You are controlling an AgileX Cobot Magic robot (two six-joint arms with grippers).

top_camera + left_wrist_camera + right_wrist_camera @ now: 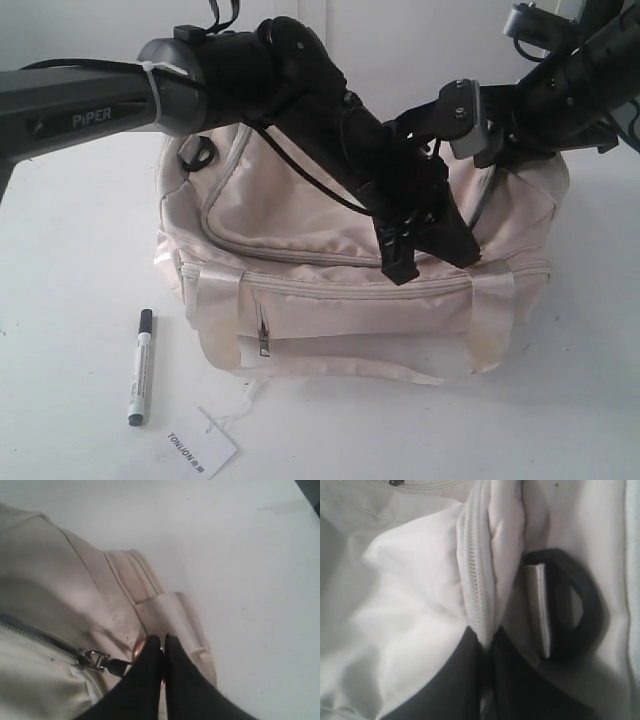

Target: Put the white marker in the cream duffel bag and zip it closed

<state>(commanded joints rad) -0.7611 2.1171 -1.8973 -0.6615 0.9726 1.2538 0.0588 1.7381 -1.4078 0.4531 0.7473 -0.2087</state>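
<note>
**Q:** Where is the slim white marker (140, 366) with the black cap?

**A:** It lies flat on the white bench (70, 260), near the front left corner of the soft cream fabric duffel bag (290, 215) but not touching it. A white paper tag (197, 441) lies just beside the end away from its cap. Neither gripper is near it.

**Q:** How should it handle?

**A:** It looks light, rigid and smooth, so it may roll. The best hold is across mid-barrel. Open bench around it leaves room to descend from above.

**Q:** And the duffel bag?

**A:** It is limp cloth that will probably sag and follow any pull, so the fabric needs anchoring while the slider is drawn. The left gripper (163, 641) reaches across the top of the bag. Its jaws are together, pinching the copper-coloured ring (139, 647) on the metal zip pull (102, 661). The right gripper (487, 636) has its jaws clamped on the toothed zip edge (472, 580) beside a black end ring (592, 615).

**Q:** What limits movement?

**A:** Both arms cross closely above the right half of the bag, so that space is crowded. They also hide the zip there, but the right wrist view shows that it is open.
</note>
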